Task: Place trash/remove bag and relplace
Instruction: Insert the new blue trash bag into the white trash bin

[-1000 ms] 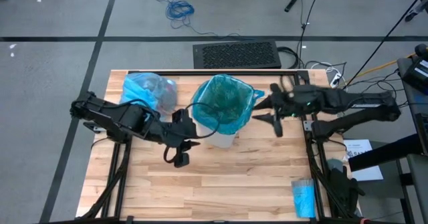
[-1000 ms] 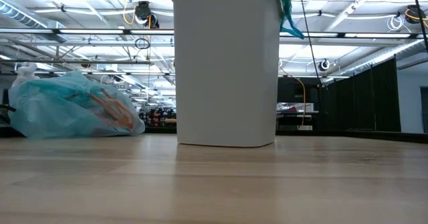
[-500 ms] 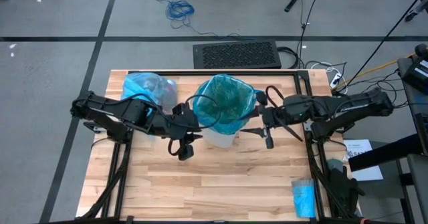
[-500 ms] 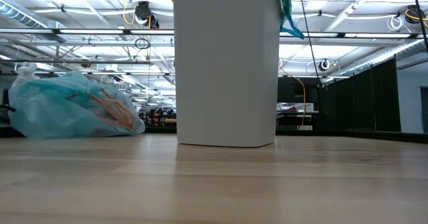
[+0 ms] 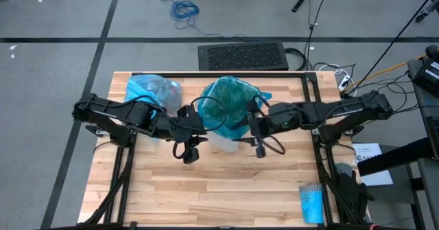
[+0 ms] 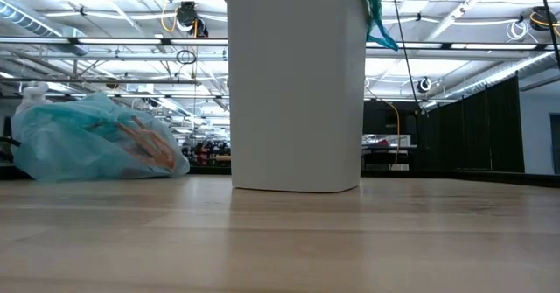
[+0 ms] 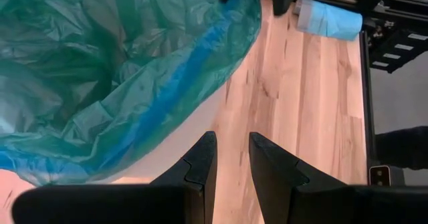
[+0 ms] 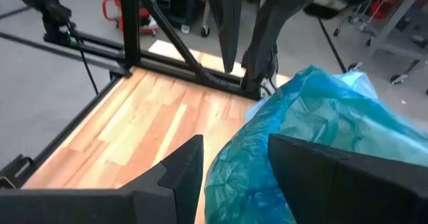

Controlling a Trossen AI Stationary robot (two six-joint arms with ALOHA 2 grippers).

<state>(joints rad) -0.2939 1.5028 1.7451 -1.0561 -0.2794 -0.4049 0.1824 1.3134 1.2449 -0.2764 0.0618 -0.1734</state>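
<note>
A white bin (image 5: 223,145) stands mid-table, lined with a teal-green plastic bag (image 5: 230,106) whose edge hangs over the rim (image 6: 374,17). The light blue bag (image 5: 149,93), with brown trash scraps showing through it, lies on its side at the table's far left (image 6: 92,144). My left gripper (image 5: 188,152) hovers at the bin's near left side, narrowly open, with only bare wood between its fingers (image 7: 231,160). My right gripper (image 5: 258,145) is open at the bin's near right side. The teal bag's overhang (image 8: 241,164) shows between its fingers. I cannot tell whether they touch it.
A small bright-blue roll (image 5: 311,202) lies at the table's near right corner. A black frame rail (image 5: 219,73) runs along the far edge. Bare wood stretches across the near half of the table (image 5: 219,189).
My right gripper has swung from the bin's right side toward the table's near edge and left, along the bin's right side, rolling as it went. It now stands at the bin's near right. The bin and both bags have kept still.
</note>
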